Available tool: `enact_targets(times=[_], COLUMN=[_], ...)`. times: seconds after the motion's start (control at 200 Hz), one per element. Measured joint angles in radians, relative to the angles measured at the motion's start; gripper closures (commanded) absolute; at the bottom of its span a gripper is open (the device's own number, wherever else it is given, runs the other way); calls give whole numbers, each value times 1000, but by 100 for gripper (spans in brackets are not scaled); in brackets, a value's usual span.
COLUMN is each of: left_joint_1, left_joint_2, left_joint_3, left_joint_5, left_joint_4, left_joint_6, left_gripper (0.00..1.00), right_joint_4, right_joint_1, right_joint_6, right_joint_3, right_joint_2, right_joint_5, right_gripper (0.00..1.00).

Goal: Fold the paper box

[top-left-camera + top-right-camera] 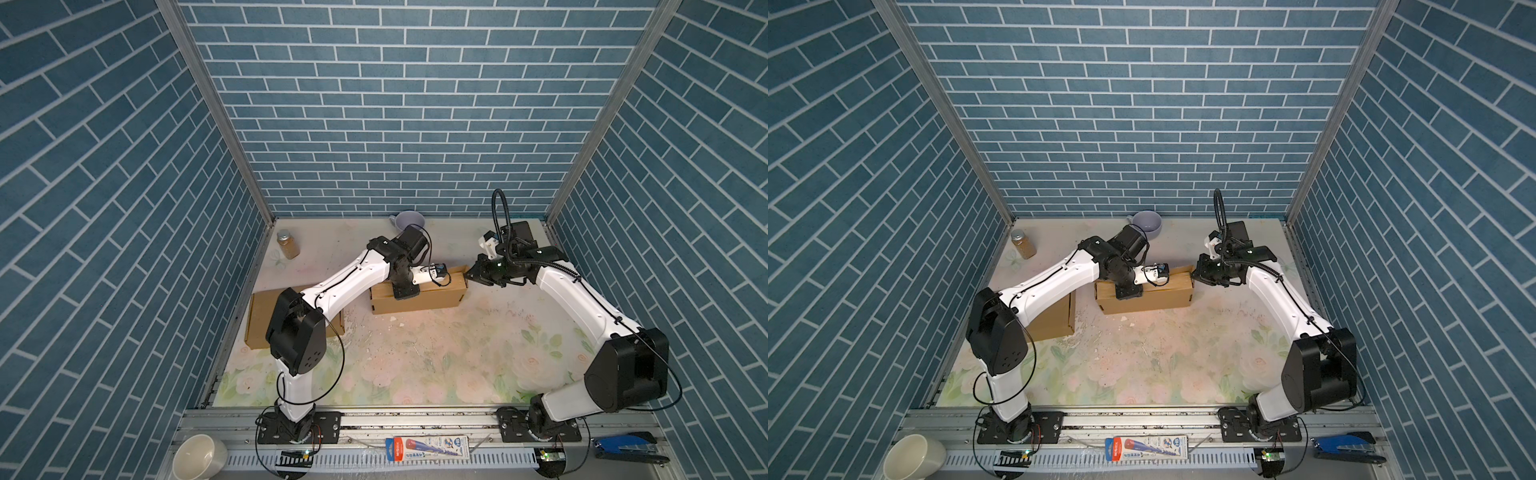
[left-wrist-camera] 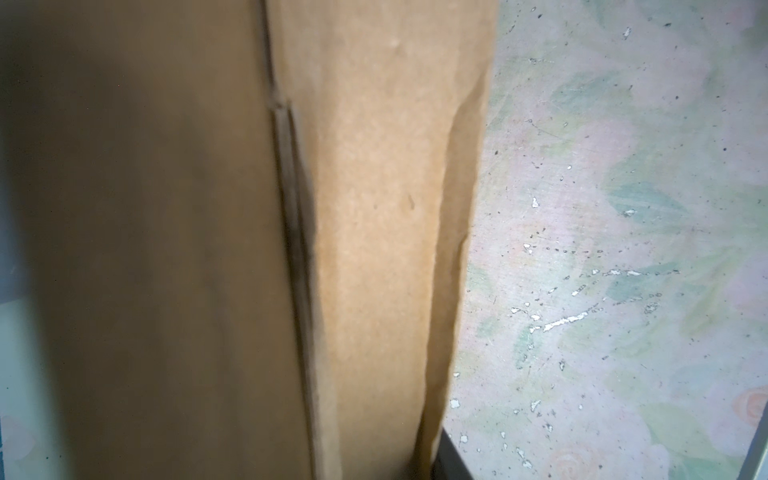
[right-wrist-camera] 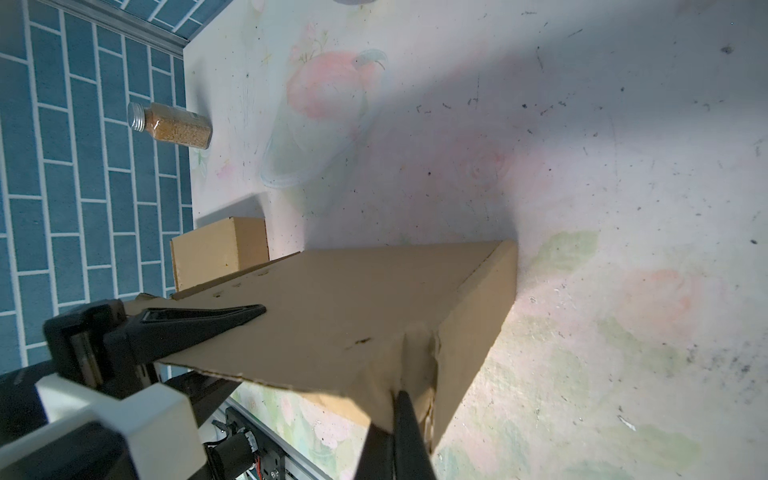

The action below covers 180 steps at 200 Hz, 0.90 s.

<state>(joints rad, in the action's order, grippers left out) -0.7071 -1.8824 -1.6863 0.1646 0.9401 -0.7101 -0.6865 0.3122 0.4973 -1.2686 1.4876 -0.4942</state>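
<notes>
The paper box (image 1: 419, 299) sits near the middle of both top views, a long, low kraft carton on the floral worktop (image 1: 436, 365), with both arms meeting over it. From where I stand it looks light and thin-walled, stiff across its flat panels but quick to crease. The corner nearest the right tool (image 3: 399, 399) is already crumpled in the right wrist view. That tool is closed tight, with its tip pressed against that corner at the right end of the box and nothing between its fingers that I can make out. The left tool (image 1: 405, 292) comes down on the near long edge. In the right wrist view one finger (image 3: 208, 322) lies flat on the top panel with cardboard running beneath it, so I judge it to be pinching that panel. The left wrist view shows cardboard close up, with the floral worktop to its right. I would take hold at flap edges beside the scored folds and pin one end down, since so light a box would slide on this smooth, scuffed cover. A second carton (image 1: 259, 320) lies at the left of the frame, a jar (image 1: 288, 246) of brown granules stands at the worktop's upper left, and a pale mug (image 1: 409, 220) sits at the back. Blue brick-patterned walls (image 1: 124, 166) close in on three sides.
</notes>
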Motion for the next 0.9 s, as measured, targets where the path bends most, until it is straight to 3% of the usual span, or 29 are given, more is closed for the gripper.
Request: enact_targets(times=[0.205, 0.37, 0.9], left_joint_1=[-1, -2, -2], left_joint_2=[2, 5, 17], left_joint_3=[2, 2, 15], left_joint_5=[-6, -22, -83], left_joint_4=[-3, -5, -19], left_joint_6=[5, 11, 48], left_gripper=[71, 59, 37], right_joint_4=[23, 22, 20], right_joint_1=[-2, -2, -2], right_joint_6=[0, -1, -5], right_joint_3=[15, 15, 17], right_joint_2=[-6, -6, -11], right_joint_5=[-1, 0, 4], right_gripper=[100, 100, 100])
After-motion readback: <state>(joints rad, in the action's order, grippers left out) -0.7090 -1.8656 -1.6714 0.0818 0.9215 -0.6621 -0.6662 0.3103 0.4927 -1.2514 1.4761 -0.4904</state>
